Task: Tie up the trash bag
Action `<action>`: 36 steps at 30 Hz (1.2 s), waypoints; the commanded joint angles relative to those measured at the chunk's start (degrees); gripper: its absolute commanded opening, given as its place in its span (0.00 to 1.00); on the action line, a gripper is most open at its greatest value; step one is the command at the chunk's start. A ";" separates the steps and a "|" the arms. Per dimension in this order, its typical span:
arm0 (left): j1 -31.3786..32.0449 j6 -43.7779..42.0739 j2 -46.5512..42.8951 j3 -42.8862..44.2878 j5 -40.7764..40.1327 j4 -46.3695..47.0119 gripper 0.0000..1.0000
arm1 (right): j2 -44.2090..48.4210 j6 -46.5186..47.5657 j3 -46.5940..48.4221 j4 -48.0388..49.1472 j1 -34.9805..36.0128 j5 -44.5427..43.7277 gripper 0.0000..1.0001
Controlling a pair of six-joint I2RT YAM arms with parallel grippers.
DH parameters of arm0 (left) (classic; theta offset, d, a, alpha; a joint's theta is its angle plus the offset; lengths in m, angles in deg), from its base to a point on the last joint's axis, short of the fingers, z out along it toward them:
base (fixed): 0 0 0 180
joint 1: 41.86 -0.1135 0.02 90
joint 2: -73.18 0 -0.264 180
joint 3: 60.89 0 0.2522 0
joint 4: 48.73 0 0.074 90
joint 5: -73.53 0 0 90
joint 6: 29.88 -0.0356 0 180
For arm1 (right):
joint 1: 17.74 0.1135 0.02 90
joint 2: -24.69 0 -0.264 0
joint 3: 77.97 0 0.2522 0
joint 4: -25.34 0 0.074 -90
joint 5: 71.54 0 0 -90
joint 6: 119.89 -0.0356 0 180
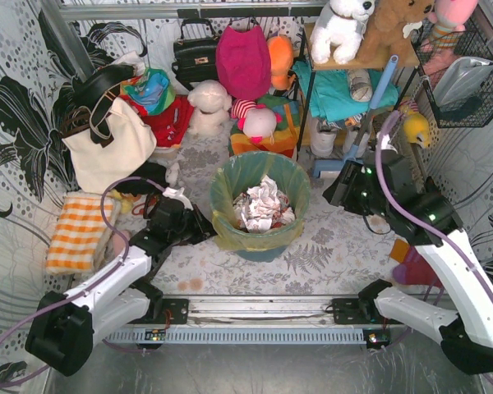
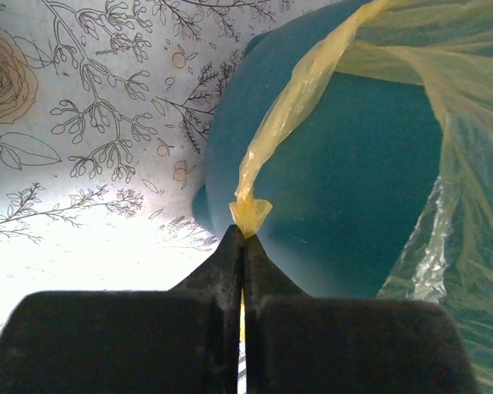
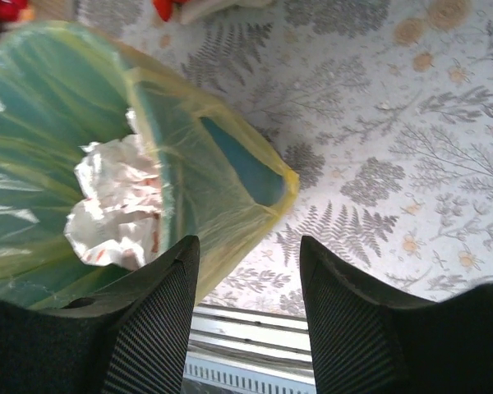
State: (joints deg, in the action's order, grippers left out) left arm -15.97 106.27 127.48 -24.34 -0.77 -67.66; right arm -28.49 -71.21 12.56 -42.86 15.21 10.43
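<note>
The yellow translucent trash bag [image 1: 230, 232] lines the round teal bin [image 1: 263, 246] at the table's middle, crumpled white paper [image 1: 263, 205] inside it. My left gripper [image 1: 204, 227] is at the bin's left side, shut on a twisted strand of the bag's edge [image 2: 251, 212], pulled out from the bin wall [image 2: 345, 189]. My right gripper [image 1: 338, 190] is open and empty, up to the right of the bin. In the right wrist view the bag's loop handle [image 3: 263, 176] hangs over the bin's side, just beyond my open fingers [image 3: 156, 312].
A cream tote bag [image 1: 107, 139] and an orange checked cloth [image 1: 78, 230] lie at the left. Plush toys, bags and a shelf crowd the back. A wire basket [image 1: 468, 74] hangs at the right. A metal rail [image 1: 263, 310] runs along the near edge.
</note>
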 commanded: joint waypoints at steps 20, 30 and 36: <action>0.21 -1.06 -2.18 1.79 -0.51 -2.61 0.00 | -0.08 6.26 -34.14 28.95 -16.14 23.31 0.41; 0.20 -1.80 -2.45 3.36 -0.54 -5.18 0.00 | -2.97 7.39 -44.64 46.04 -16.21 32.02 0.40; 0.21 -1.17 -3.59 3.41 -0.51 -5.67 0.00 | -6.50 7.09 -46.80 51.89 -16.16 34.54 0.39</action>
State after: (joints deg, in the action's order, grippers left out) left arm -15.97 105.75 125.43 -22.66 -0.96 -73.65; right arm -33.37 -64.76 -32.79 1.69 -0.64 41.47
